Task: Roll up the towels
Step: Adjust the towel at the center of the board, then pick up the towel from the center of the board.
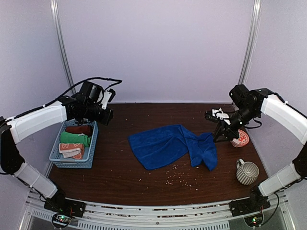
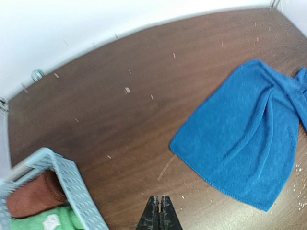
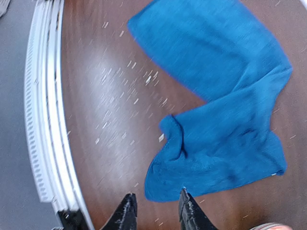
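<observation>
Four towels in view. One blue towel (image 1: pixel 165 146) lies unrolled in the middle of the tabletop (image 1: pixel 120 172), its left part spread flat and its right end folded over and creased, reaching toward the right side. Three more lie side by side in a light blue basket (image 1: pixel 94 143) at the left of the tabletop: a dark red towel (image 1: pixel 79 129) at the far end, a green towel (image 1: pixel 74 139) in the middle and an orange-and-white towel (image 1: pixel 72 151) at the near end. One orange-and-white patterned bowl (image 1: pixel 240 139) stands at the right, with a ribbed mug (image 1: pixel 247 171) nearer the front edge, well apart from the blue towel. Pale crumbs (image 1: pixel 177 179) are scattered on the wood in front of the blue towel. Left pincer (image 2: pixel 159 206): fingers pressed together, holding nothing, raised over bare tabletop just beside the basket's far corner. Right pincer (image 3: pixel 156 203): fingers parted with a clear gap, nothing between them, raised above the creased right end of the blue towel, whose edge shows just ahead of the fingertips.
</observation>
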